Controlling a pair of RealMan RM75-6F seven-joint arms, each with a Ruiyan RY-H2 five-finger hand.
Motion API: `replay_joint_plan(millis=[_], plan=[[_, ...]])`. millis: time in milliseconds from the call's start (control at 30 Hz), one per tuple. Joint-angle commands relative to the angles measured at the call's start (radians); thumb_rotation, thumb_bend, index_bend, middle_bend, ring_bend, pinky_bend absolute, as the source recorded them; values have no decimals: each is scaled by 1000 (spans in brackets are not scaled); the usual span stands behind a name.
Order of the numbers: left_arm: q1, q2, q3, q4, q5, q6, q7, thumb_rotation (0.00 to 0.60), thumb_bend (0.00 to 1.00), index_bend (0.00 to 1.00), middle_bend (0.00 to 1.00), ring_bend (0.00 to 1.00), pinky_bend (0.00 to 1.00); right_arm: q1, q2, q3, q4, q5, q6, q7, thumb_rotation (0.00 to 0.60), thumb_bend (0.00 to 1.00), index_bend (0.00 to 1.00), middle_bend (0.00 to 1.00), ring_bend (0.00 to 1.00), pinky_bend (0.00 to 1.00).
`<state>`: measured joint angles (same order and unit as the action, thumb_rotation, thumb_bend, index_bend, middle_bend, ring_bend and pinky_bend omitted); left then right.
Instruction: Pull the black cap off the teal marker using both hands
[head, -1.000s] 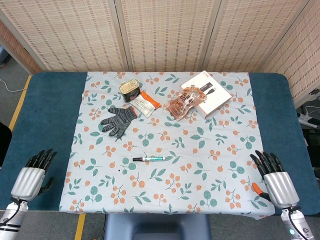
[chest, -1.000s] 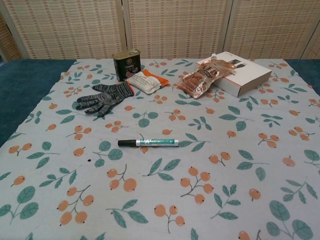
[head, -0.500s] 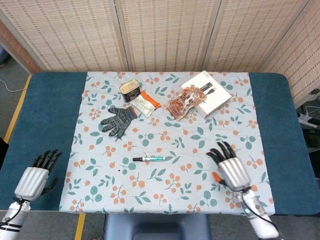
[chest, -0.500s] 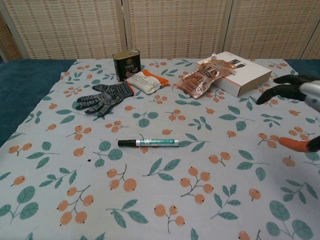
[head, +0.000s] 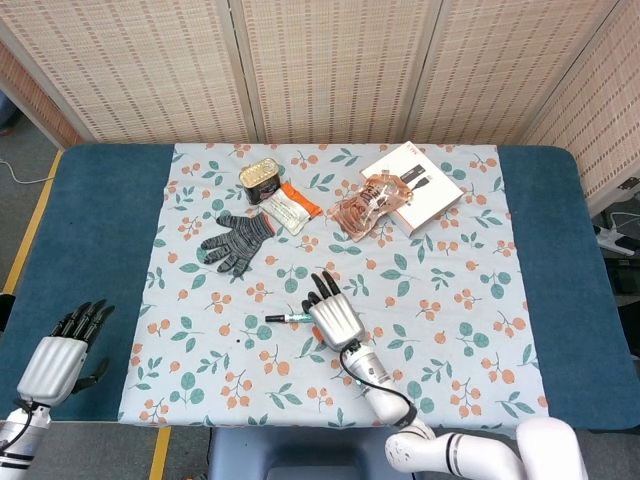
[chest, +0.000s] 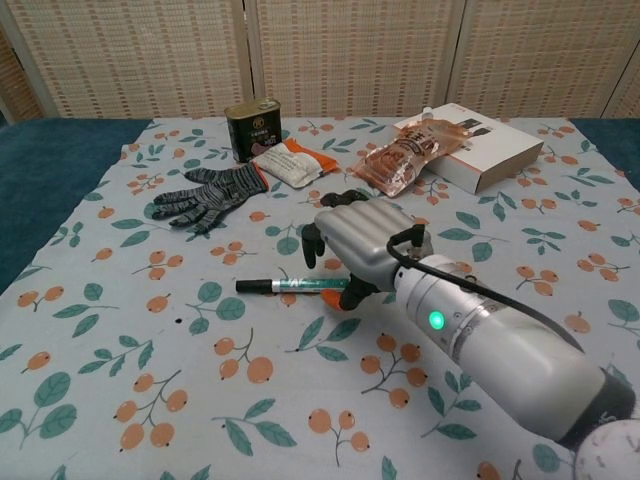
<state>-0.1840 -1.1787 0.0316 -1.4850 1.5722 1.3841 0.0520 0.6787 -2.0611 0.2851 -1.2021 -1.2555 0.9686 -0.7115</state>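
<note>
The teal marker (head: 292, 318) lies flat on the floral cloth, its black cap (head: 272, 318) pointing left; the chest view shows the marker (chest: 300, 285) and the cap (chest: 250, 285) too. My right hand (head: 333, 315) hovers over the marker's right end and hides it, fingers spread and pointing away from me. In the chest view the right hand (chest: 365, 245) arches above the teal barrel with its thumb beside the marker's right end; no grip shows. My left hand (head: 62, 355) hovers at the near left over the blue table, fingers apart, holding nothing.
A grey knit glove (head: 237, 240) lies behind the marker to the left. Farther back are a tin (head: 261, 177), a white and orange packet (head: 290, 207), a clear snack bag (head: 367, 203) and a white box (head: 420, 185).
My right hand has swept from the near right edge leftward to the centre and now sits over the marker's right end. The left hand has barely shifted. The marker has not moved.
</note>
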Motion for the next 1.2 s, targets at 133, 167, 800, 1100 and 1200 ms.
replay_joint_plan(millis=[133,167,800,1100,1200], plan=[[3,4,-1,-1,-5,-1,-4,600,382,0,0,0,149,54,-56,11,67,46,-8,-31,600,241,424,327,44,0],[3,5,-1,-1,-6,-2,-4,600,382,0,0,0,149,56,-58,10,71,51,-9,-32,600,241,429,327,45,0],[-10,-3,-4,-1,-20,-34,10,600,380,0,0,0,150,80,-49,-15,108,106,13,-58,600,271,558,397,120,0],[-11,-2,-5,-3,-23,-38,11,600,379,0,0,0,153,88,-48,-33,118,102,23,-53,600,305,766,614,305,0],[-11,-4,-4,3,-16,-32,6,600,380,0,0,0,154,90,-48,-36,118,108,24,-61,600,330,799,650,327,0]])
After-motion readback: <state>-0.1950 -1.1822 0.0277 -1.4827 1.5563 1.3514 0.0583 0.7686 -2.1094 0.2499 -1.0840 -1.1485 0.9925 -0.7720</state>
